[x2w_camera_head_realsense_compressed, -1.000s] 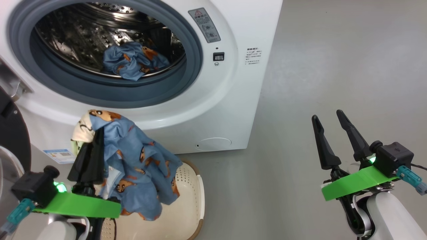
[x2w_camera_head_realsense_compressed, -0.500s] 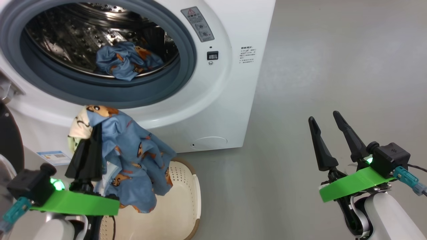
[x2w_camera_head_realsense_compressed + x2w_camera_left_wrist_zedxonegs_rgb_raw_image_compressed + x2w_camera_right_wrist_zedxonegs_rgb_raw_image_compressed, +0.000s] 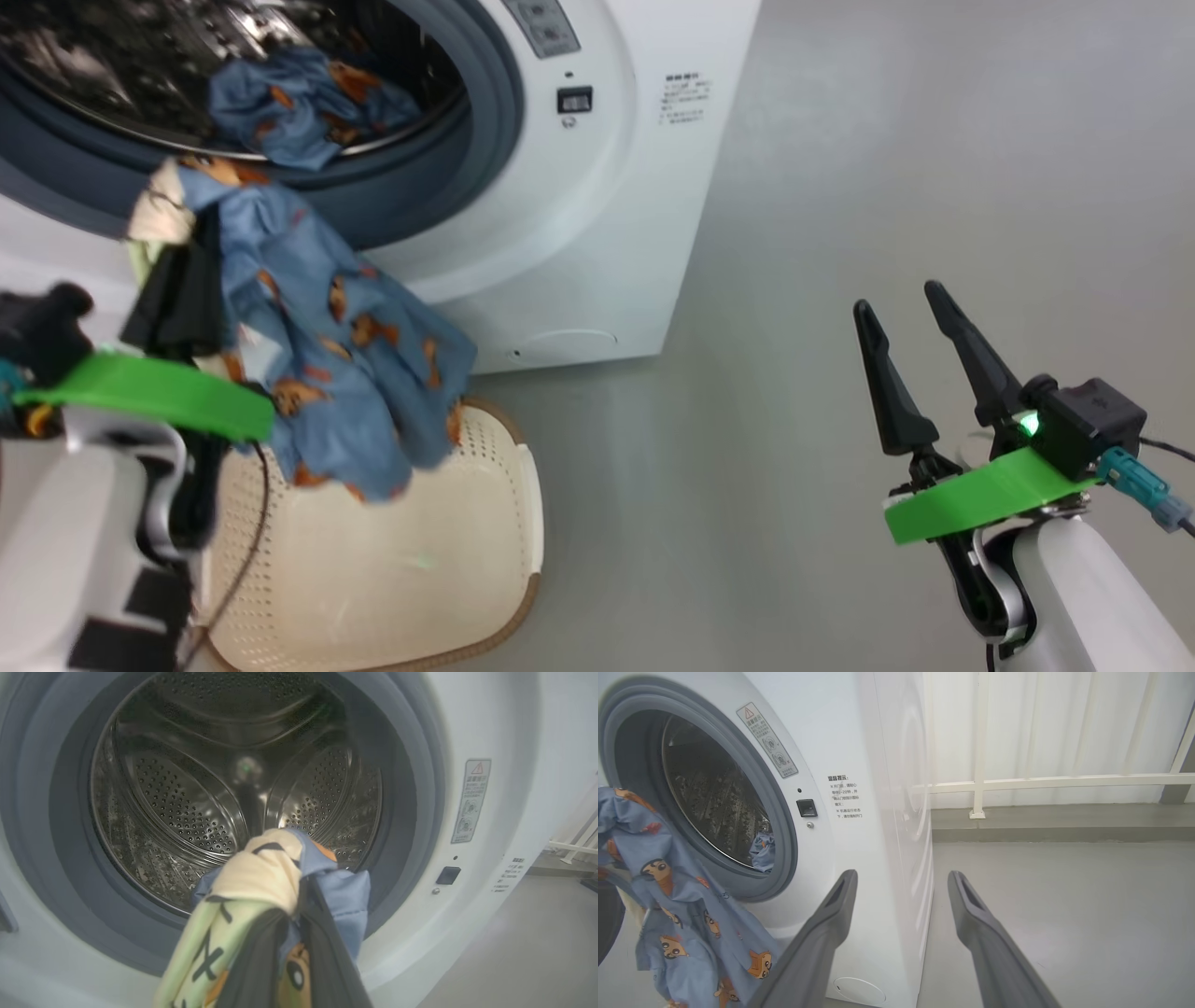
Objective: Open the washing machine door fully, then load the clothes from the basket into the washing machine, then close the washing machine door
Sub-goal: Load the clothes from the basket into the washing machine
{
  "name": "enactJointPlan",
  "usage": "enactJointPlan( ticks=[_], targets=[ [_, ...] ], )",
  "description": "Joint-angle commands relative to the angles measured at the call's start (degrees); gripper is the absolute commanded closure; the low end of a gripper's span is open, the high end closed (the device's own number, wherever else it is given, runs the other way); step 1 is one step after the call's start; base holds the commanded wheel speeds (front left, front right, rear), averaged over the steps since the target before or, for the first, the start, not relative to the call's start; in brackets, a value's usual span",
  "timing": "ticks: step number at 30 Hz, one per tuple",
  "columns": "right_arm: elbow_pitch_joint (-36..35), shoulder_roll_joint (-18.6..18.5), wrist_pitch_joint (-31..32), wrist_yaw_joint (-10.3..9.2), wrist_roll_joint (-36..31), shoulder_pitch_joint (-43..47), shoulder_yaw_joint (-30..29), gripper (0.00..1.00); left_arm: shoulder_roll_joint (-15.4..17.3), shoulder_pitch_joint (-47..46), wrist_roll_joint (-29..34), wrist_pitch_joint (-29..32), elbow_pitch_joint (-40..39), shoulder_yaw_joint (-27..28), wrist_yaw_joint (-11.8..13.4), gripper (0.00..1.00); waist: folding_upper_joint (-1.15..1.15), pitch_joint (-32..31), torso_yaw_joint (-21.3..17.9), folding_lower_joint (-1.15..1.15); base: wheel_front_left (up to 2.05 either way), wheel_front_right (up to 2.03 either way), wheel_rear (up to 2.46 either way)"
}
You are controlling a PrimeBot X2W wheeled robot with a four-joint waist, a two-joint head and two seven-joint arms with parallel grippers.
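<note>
left gripper (image 3: 191,252): clamped on the held garment (image 3: 327,336), the dark fingers pinched together on a bunch of cloth by its cream-white patch, raised just in front of the lower edge of the machine's opening.
held garment: blue with orange-brown cartoon figures; it hangs from the fingers and its loose end dangles over the basket (image 3: 532,504) (whether the hem touches the basket cannot be told).
loaded garment (image 3: 289,103): same blue print, crumpled at the bottom of the steel drum (image 3: 187,802), just behind the grey gasket (image 3: 60,812).
basket: cream-white and perforated, on the floor (image 3: 840,140) close against the front of the washing machine (image 3: 597,233), below the opening.
washing machine: opening uncovered; a warning sticker (image 3: 767,739) and a small dark latch socket (image 3: 574,99) sit right of the gasket, a round cap (image 3: 560,345) low on the front.
right gripper (image 3: 898,301): fingers spread apart with nothing between them, hovering above the floor well to the right of the machine.
</note>
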Motion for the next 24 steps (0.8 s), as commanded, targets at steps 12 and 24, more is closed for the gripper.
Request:
enactJointPlan(
  ticks=[12, 24],
  targets=[
    [-4.55, 2.78, -0.46, 0.26, -2.5, -3.67, -0.3, 0.0, 5.59, -21.58, 2.7, -0.42, 17.72, 0.22, -3.53, 1.0, 0.0, 12.77, -6.76, -0.01, 0.0, 0.0, 0.0],
    [-7.3, 5.29, -0.46, 0.26, -3.94, -5.46, 0.26, 0.0, 9.7, -39.28, 4.65, -0.01, 30.9, -2.89, -4.45, 1.0, 0.0, 24.02, -12.0, -0.01, 0.0, 0.0, 0.0]
  ],
)
